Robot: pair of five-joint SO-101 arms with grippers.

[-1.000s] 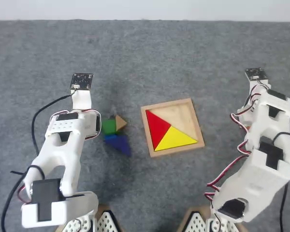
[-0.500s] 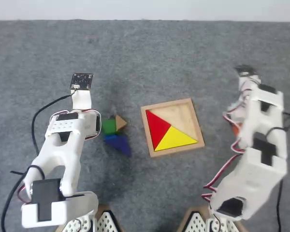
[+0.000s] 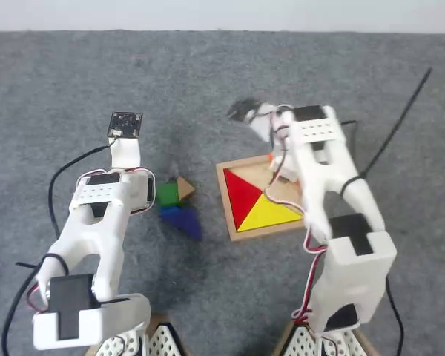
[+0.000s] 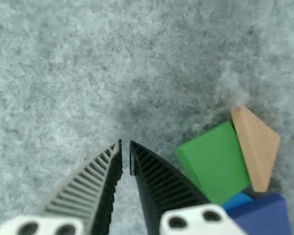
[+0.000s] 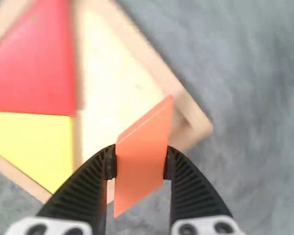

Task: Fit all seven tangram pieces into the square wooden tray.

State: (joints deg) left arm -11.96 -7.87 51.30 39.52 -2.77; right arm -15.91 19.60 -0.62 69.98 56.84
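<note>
The orange piece point(image 5: 144, 132) is clamped in the right gripper point(image 5: 139, 157), held over a corner of the wooden tray point(image 5: 192, 122); the red triangle point(image 5: 39, 68) and yellow triangle point(image 5: 29, 142) are seated inside, touching; the left gripper point(image 4: 126, 147) is pinched together on nothing, just beside the clustered green piece point(image 4: 213, 161), tan piece point(image 4: 255, 142) and blue piece point(image 4: 262, 215).

White plastic arms point(image 3: 96, 222) carry black servo blocks point(image 3: 69, 295) and red-and-black cables point(image 3: 309, 236).

Grey carpeted table point(image 3: 208, 74); tray point(image 3: 223, 202); loose pieces point(image 3: 167, 194)
</note>
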